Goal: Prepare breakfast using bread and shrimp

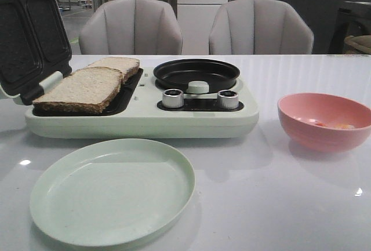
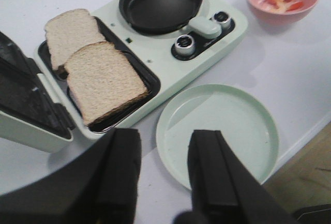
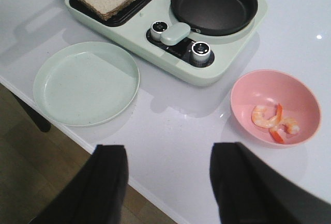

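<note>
Both hands, left hand [image 2: 165,175] and right hand [image 3: 168,182], hover released; bread [image 1: 81,90] sits toasting-ready, shrimp [image 3: 274,120] wait in their pink bowl [image 3: 248,87].

Open lid [image 1: 29,31] cropped at the front view's edge; shrimp [image 1: 342,126] there mere specks.

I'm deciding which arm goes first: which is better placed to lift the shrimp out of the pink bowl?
Probably the right. Its open gripper hangs near the pink bowl holding the shrimp, on the robot's right; the left gripper hangs over the plate and bread.
</note>
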Robot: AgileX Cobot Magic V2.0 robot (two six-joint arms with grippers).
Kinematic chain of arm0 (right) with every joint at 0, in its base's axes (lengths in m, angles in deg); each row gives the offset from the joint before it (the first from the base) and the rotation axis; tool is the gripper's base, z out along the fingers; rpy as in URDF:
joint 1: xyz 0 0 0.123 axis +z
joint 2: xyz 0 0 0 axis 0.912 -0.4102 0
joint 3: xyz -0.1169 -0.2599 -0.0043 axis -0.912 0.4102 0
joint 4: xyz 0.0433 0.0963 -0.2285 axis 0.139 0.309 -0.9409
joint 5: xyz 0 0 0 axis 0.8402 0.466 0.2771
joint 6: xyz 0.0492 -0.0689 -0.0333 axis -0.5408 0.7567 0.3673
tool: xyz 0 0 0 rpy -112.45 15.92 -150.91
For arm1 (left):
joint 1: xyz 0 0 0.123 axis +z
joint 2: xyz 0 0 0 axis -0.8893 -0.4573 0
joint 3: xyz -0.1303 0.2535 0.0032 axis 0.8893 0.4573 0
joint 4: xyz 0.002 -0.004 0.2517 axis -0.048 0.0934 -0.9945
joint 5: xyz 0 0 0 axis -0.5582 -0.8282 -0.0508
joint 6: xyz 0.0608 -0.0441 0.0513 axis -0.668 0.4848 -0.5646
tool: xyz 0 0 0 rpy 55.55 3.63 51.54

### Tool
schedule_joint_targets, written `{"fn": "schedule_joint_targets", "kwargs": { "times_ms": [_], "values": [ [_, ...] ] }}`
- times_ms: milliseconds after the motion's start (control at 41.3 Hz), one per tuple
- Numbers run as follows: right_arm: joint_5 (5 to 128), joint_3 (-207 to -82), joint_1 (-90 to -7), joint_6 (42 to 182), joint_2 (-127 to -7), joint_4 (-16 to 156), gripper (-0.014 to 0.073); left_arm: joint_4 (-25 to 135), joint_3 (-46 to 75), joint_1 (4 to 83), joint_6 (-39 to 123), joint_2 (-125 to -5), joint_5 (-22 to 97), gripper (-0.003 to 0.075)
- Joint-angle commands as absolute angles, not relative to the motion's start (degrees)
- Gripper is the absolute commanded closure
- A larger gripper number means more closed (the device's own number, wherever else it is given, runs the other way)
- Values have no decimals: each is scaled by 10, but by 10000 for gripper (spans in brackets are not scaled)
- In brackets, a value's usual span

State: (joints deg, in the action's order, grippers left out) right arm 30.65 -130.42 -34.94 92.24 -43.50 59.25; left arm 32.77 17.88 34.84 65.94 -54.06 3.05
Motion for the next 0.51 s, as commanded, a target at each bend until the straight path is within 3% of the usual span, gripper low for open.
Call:
{"fn": "schedule_joint_targets", "kwargs": {
  "times_ms": [0,194,484],
  "values": [
    [354,-1319,-350,925,-435,589,121,285,143,351,687,-568,65,503],
    [354,-1319,-350,925,-435,589,121,233,75,411,753,-633,52,555],
    [354,-1319,-350,925,-435,589,121,289,-21,626,752,-744,45,555]
  ]
}}
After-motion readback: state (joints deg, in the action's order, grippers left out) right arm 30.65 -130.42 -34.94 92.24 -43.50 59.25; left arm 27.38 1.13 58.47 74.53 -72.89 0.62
